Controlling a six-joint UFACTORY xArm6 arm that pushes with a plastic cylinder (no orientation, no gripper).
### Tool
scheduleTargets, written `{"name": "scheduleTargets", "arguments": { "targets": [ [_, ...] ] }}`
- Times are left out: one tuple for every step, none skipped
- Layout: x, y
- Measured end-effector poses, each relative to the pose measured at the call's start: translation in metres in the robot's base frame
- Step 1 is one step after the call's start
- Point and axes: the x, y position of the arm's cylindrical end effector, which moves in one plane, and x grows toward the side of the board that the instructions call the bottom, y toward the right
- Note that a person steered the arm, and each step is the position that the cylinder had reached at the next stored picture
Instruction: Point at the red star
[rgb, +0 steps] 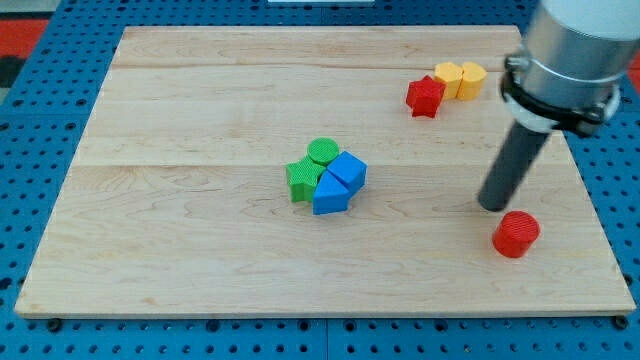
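The red star (425, 96) lies near the view's top right on the wooden board (200, 250), touching a yellow heart-like block (449, 79) and a yellow hexagon-like block (472, 78) to its right. My tip (492, 205) is moving just above the board well below and to the right of the red star. A red cylinder (516, 234) lies just below and right of my tip, apart from it.
A cluster sits at the board's middle: a green cylinder (322, 151), a green star-like block (303, 180), and two blue blocks (347, 170) (329, 195). The board's right edge is close to the red cylinder.
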Motion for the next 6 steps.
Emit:
{"name": "scheduleTargets", "arguments": {
  "targets": [
    [-0.034, -0.072],
    [-0.072, -0.128],
    [-0.128, -0.139],
    [-0.174, -0.115],
    [-0.193, -0.07],
    [-0.187, -0.033]
  ]
}}
